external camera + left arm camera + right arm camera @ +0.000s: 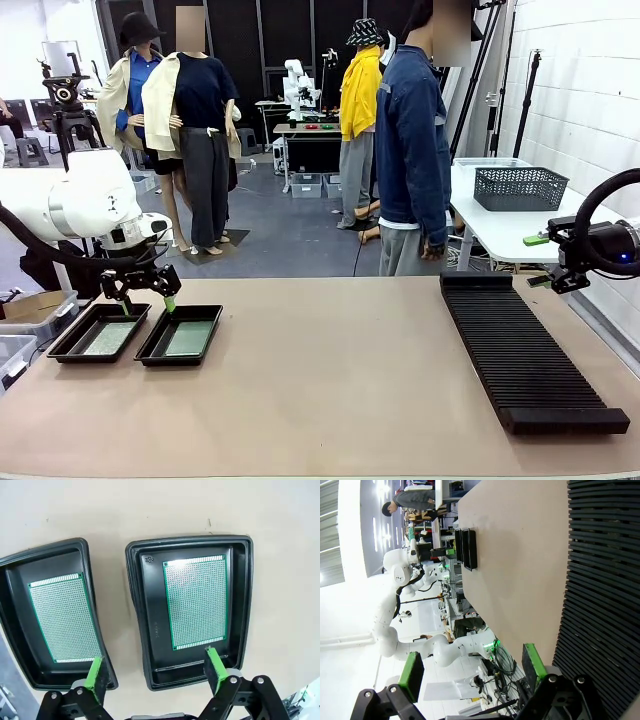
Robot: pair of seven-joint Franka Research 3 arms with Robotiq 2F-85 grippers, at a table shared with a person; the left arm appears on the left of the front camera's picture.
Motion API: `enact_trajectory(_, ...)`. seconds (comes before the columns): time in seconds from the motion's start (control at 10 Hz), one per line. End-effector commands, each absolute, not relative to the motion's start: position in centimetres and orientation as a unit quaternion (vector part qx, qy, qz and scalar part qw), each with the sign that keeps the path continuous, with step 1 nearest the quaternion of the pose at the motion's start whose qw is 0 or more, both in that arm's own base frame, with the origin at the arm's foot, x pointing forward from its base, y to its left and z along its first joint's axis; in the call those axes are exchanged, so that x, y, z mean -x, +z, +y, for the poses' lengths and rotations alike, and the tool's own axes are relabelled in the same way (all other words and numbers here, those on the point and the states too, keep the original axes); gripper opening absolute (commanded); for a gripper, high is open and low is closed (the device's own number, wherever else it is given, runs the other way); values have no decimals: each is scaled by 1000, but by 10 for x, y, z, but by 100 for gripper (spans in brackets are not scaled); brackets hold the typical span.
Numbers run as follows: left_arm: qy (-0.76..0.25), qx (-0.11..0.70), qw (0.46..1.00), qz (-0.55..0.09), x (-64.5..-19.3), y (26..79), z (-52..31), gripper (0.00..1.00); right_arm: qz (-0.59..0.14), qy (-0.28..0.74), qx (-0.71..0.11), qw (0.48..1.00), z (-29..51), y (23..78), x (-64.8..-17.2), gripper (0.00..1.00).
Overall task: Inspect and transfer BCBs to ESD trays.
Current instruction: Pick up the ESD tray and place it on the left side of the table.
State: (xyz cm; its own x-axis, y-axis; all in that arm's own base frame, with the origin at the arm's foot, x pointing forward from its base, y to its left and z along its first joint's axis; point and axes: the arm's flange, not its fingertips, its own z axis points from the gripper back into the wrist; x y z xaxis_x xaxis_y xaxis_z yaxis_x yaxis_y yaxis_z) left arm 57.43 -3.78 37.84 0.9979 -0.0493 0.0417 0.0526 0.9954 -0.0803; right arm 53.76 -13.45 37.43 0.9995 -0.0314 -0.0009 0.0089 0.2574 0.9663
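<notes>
Two glossy black ESD trays sit side by side at the table's left: the left tray [62, 345] [15, 625] and the right tray [150, 350] [145, 625]. Each holds a flat green BCB, one [103, 337] [63, 618] in the left tray and one [188, 338] [197, 601] in the right. My left gripper [152, 304] [155, 667] hovers open just above the trays' far ends, empty, its fingers straddling the gap between them. My right gripper [543, 262] [472, 667] hangs open and empty at the far right, beside the rack's far end.
A long ribbed black slotted rack [520, 350] [600, 580] lies along the table's right side. A person [412, 150] stands at the far edge, with a grey mesh basket [518, 187] on a white table behind.
</notes>
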Motion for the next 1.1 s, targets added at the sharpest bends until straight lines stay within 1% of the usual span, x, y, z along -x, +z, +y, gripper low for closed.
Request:
enact_trajectory(0.0, -27, 38, 999, -19, -574, 379, -37, 100, -9, -20, -606, 795, -131, 376, -536, 100)
enact_trajectory(0.8, -26, 41, 999, -20, -574, 378, -38, 100, -9, -20, -606, 795, -131, 376, -536, 100)
enact_trajectory(0.9, -39, 82, 996, -10, -568, 387, -33, 100, -9, -20, -606, 795, -131, 376, -536, 100)
enact_trajectory(1.0, -32, 122, 992, -11, -561, 397, -21, 100, -9, -20, -606, 795, -131, 376, -536, 100)
